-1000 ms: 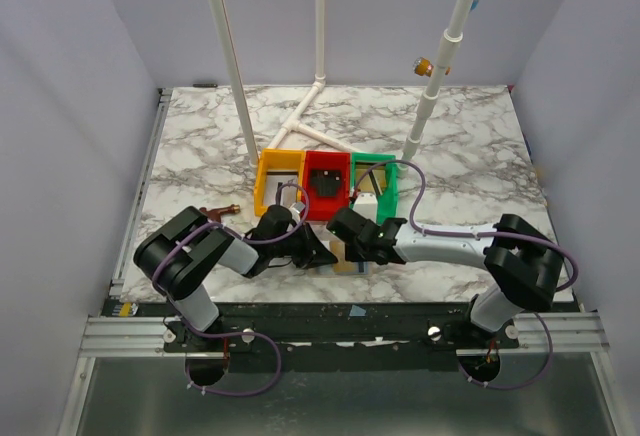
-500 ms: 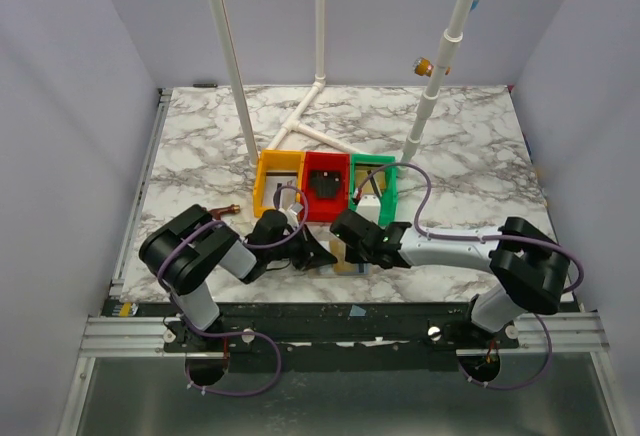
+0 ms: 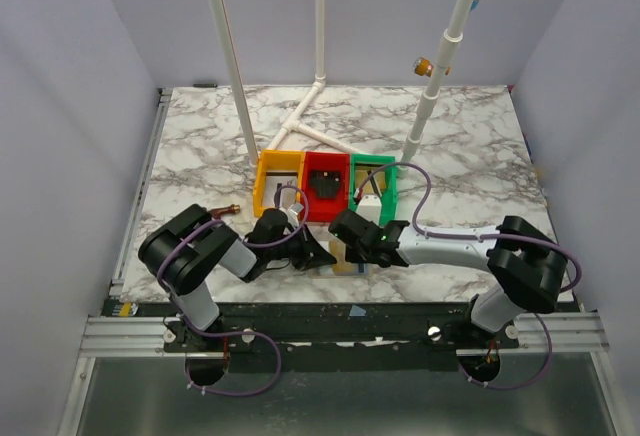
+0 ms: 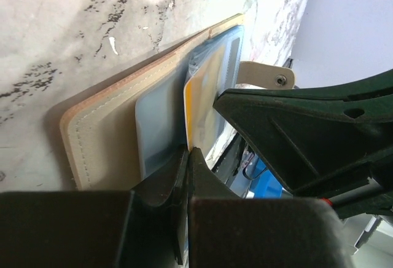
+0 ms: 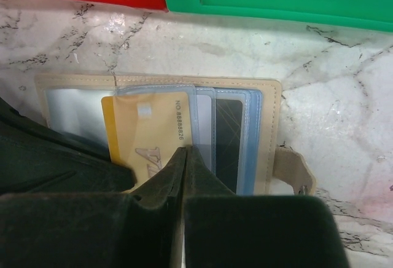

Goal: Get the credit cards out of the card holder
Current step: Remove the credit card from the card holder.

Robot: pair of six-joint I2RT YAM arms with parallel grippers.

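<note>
The card holder (image 5: 267, 105) lies open on the marble near the table's front edge, tan with pale blue clear sleeves; it also shows in the top view (image 3: 345, 260) and the left wrist view (image 4: 104, 117). A gold-tan credit card (image 5: 144, 136) sticks out of a sleeve, tilted. A dark card (image 5: 228, 139) sits in the right sleeve. My right gripper (image 5: 186, 151) is shut, its tips pinched at the gold card's right edge. My left gripper (image 4: 187, 151) is shut on the gold card's left edge. The two grippers meet over the holder in the top view.
Yellow (image 3: 268, 178), red (image 3: 308, 201) and green (image 3: 391, 191) trays stand just behind the holder; a chunky black object (image 3: 325, 184) lies in the red one. White pipes (image 3: 300, 121) cross the back. A small brown item (image 3: 222, 211) lies at the left.
The right gripper has stayed in place over the holder. The left gripper has barely moved.
</note>
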